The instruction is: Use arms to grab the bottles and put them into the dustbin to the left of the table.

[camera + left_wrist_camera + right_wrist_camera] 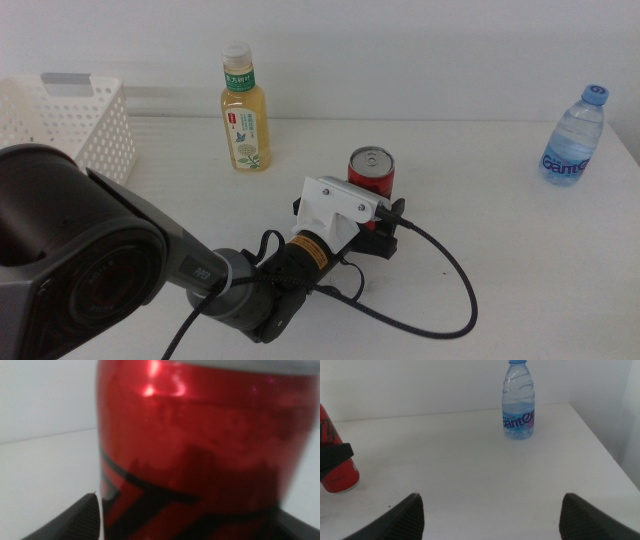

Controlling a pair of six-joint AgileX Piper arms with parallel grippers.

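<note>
Can [371, 172] stands upright mid-table, between the left gripper's [385, 232] jaws, grip state unclear; right gripper [490, 515] open, waiting, facing the water bottle [519, 402].

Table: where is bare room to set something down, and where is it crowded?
Bare table lies between the can and the water bottle, and in front of the right hand. Smaller gap: between tea bottle and can. Crowded around the can, where the left hand and its cable sit.
</note>
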